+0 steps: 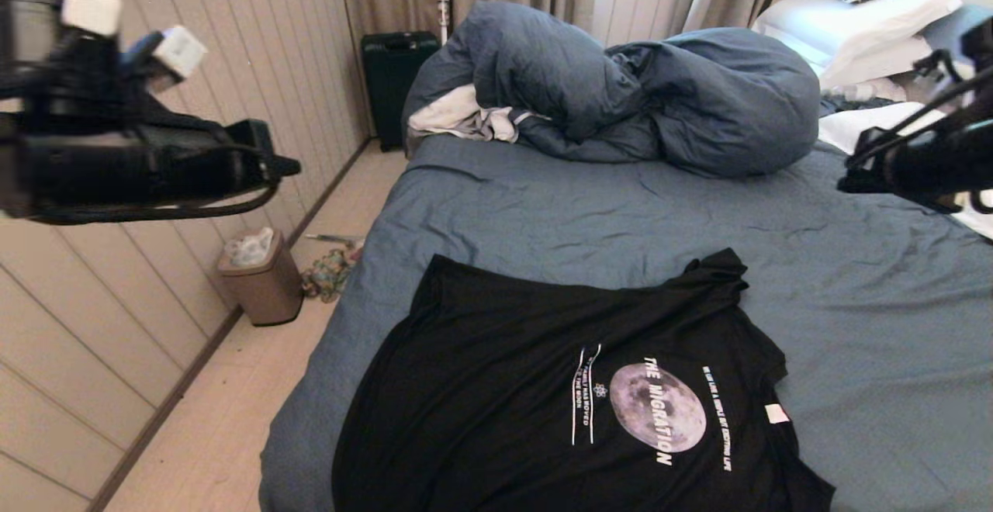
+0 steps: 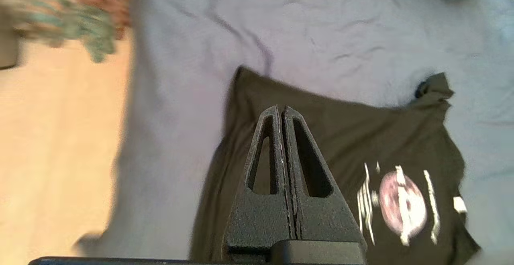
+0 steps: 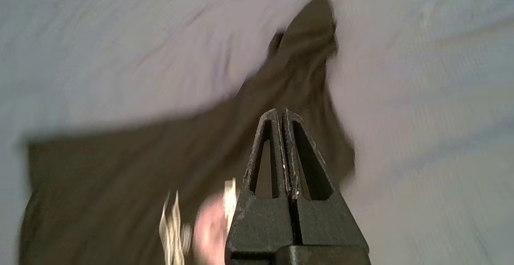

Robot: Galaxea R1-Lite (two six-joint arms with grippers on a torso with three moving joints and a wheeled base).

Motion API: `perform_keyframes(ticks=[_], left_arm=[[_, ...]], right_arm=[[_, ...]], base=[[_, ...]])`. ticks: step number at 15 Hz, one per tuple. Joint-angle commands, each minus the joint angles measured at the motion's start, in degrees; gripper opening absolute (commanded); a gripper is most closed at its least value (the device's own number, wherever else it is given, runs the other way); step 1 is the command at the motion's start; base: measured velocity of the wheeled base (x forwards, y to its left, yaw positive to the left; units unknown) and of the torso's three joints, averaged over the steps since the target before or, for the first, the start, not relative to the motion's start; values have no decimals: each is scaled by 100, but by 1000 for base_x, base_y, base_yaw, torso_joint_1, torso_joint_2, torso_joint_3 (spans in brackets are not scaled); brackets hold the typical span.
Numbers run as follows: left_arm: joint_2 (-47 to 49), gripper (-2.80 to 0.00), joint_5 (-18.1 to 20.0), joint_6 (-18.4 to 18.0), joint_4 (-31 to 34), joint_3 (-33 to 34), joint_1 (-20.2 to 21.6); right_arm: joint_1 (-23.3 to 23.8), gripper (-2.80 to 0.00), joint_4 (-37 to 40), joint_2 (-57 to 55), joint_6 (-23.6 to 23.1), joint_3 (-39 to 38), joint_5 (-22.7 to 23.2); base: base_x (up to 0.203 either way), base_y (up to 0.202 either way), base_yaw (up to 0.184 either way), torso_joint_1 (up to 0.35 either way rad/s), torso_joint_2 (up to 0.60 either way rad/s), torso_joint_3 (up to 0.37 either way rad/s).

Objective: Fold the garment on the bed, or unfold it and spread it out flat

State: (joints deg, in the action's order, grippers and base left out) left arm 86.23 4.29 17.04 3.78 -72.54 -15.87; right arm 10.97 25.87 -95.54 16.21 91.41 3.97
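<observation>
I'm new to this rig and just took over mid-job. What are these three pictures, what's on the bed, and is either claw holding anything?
The wide picture is from the robot's head; the other two come from cameras behind each arm's fingers. The left gripper and right gripper are both shut and empty, raised above the bed. On its blue sheet lies the garment, a black T-shirt spread print-up with one sleeve bunched. Farther back are a heaped duvet and pillows. A bin stands on the floor.

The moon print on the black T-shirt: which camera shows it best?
The head view: the moon print is sharp and its lettering readable. The left wrist view shows it blurred; the right wrist view catches only a smeared edge beside the jaws.
</observation>
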Motion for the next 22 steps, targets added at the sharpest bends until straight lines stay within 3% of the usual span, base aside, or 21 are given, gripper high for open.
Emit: perform_keyframes(ticks=[1,3,7,12,14,16,19,22], left_arm=[[-1679,-280,-2,-38,242,628,206],[-2992,-280,-98,-305,581,1475,486],[-5115,-280,-784,-868,1022,3245,790],[-6981,-280,-925,-1102,1938,4874,958],[-7060,-280,-1108,-1071,1570,5604,999],[-7064,-280,-1285,-1330,488,6339,1019],[-7782,-280,-1309,-1639,661,6580,1482],[-8606,-280,-1212,-1732,809,6533,1557]], right_arm=[[-9,-280,59,1676,-136,-863,97],[-14,-280,116,3036,-467,-1872,212],[-17,-280,179,5265,-1049,-3970,312],[-22,-280,206,7520,-1501,-5839,363],[-16,-280,79,7985,-1718,-6661,333],[-11,-280,-784,7975,-1927,-7616,308],[-39,-280,-3109,7973,-2411,-9033,269],[-78,-280,-3404,7981,-2350,-9141,376]], base=[[0,0,0,0,0,0],[0,0,0,0,0,0],[0,0,0,0,0,0],[0,0,0,0,0,0],[0,0,0,0,0,0],[0,0,0,0,0,0],[0,0,0,0,0,0],[0,0,0,0,0,0]])
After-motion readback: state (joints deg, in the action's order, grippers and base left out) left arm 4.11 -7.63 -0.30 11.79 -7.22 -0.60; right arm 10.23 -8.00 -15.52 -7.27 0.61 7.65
